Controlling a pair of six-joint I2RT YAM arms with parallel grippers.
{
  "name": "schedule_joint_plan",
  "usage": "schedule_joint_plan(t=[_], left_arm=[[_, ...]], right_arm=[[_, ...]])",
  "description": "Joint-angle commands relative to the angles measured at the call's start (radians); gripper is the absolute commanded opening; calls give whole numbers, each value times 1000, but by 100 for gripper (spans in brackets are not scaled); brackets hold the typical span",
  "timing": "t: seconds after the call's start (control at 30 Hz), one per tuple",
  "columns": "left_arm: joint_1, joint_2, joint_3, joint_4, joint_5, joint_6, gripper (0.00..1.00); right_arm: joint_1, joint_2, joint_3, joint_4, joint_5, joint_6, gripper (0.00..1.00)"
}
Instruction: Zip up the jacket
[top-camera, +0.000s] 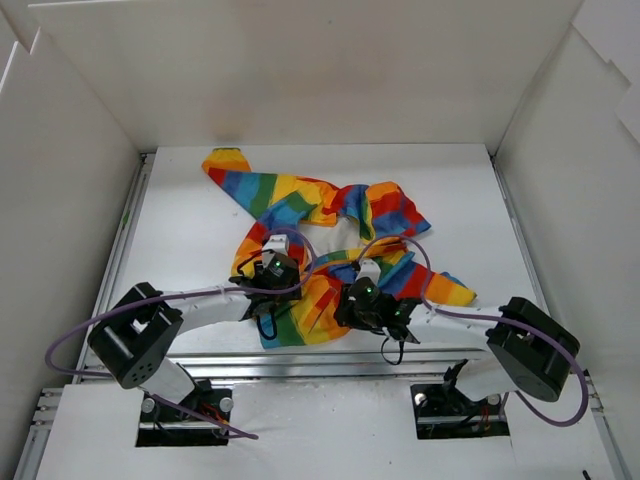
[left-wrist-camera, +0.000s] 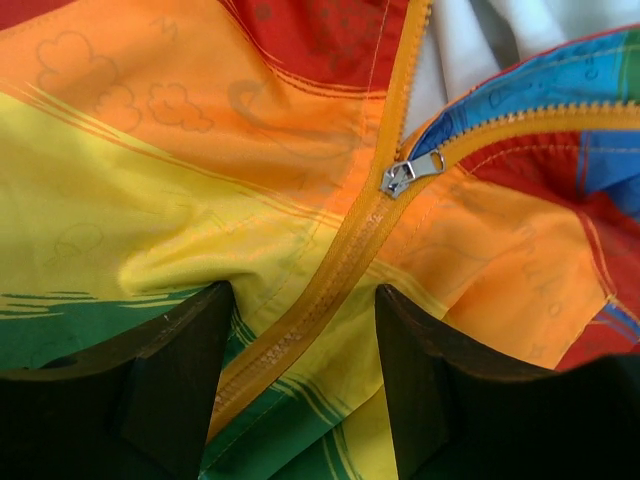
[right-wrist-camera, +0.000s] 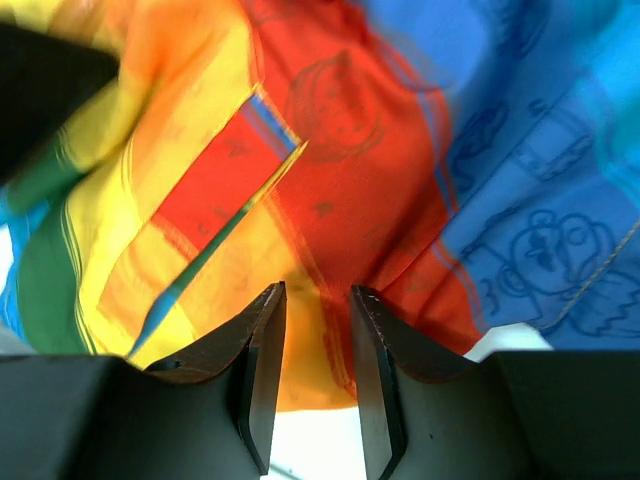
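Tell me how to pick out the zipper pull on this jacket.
On the white table lies the rainbow-striped jacket. Follow its orange zipper tape up from the left end effector to where the two sides split. The zipper pull there is the only silver metal piece.

There is one jacket (top-camera: 330, 215), one table (top-camera: 180, 220) and one zipper slider (left-wrist-camera: 405, 175). The arms number two, the left arm (top-camera: 205, 308) and the right arm (top-camera: 455, 322). They carry two grippers, the left gripper (left-wrist-camera: 305, 330) and the right gripper (right-wrist-camera: 318, 300).
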Motion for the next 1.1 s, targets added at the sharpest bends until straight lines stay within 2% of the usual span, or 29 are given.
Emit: schedule_joint_plan(t=[0.0, 0.17, 0.33, 0.37, 0.4, 0.47, 0.53, 0.57, 0.6, 0.67, 0.7, 0.77, 0.87, 0.9, 1.0, 1.07], left_arm=[[23, -29, 16, 89, -8, 24, 51], [32, 37, 42, 121, 53, 54, 44], [21, 12, 54, 107, 41, 84, 20], [21, 20, 56, 104, 41, 84, 8], [21, 29, 59, 98, 43, 82, 1], [30, 20, 45, 97, 43, 67, 0], [30, -34, -19, 150, 61, 65, 0], [30, -60, -47, 172, 69, 61, 0], [39, -109, -70, 210, 90, 58, 0], [49, -156, -134, 251, 116, 55, 0], [58, -193, -153, 294, 142, 44, 0], [81, -215, -203, 339, 176, 38, 0], [101, -242, -248, 400, 228, 25, 0], [110, -243, -268, 438, 252, 19, 0], [135, -249, -318, 529, 314, 5, 0], [145, -253, -335, 558, 334, -7, 0]], right_arm=[[27, -49, -14, -100, -1, 31, 29], [39, -60, -8, -115, 4, 27, 31], [41, -115, 17, -158, 10, -2, 39], [42, -129, 23, -168, 13, -22, 42], [42, -141, 35, -210, 28, -34, 51], [43, -187, 89, -259, 48, -97, 57], [41, -215, 148, -283, 42, -162, 58], [44, -215, 169, -278, 39, -217, 55], [41, -210, 185, -246, 27, -240, 37], [41, -165, 219, -168, -4, -341, 8], [35, -137, 235, -111, -57, -367, 0], [17, -40, 311, -85, -122, -425, 0], [-34, 70, 368, 54, -257, -444, 0], [-59, 98, 386, 82, -339, -444, 9], [-105, 194, 405, 183, -455, -426, 28], [-126, 251, 411, 238, -490, -398, 33]])
